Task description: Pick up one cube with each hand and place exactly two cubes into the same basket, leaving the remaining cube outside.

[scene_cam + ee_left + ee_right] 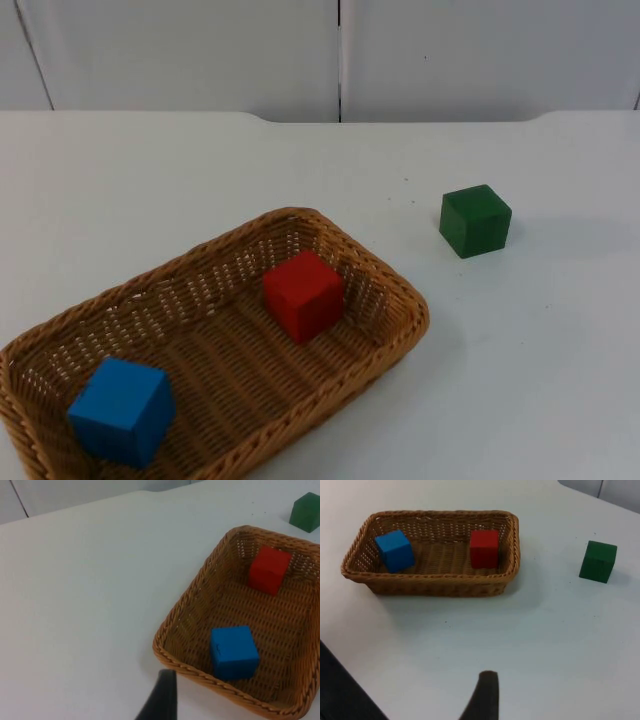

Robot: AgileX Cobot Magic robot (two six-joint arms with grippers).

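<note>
Two cubes in wicker basket [400, 300], one outside on white table [150, 190].
Top: red cube [303, 295], blue cube [122, 410] inside; green cube [475, 220] apart; grey partition wall [200, 50] behind. Wrists: left gripper [162, 700], right gripper [484, 695] raised, finger state unclear.

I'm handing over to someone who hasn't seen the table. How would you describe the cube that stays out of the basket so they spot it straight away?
Start from the wicker basket on the white table. Look past its far end towards the grey partition wall, on the right arm's side: the green cube sits alone on the bare table top. The red cube and blue cube both lie inside the basket; this one is outside it.
</note>
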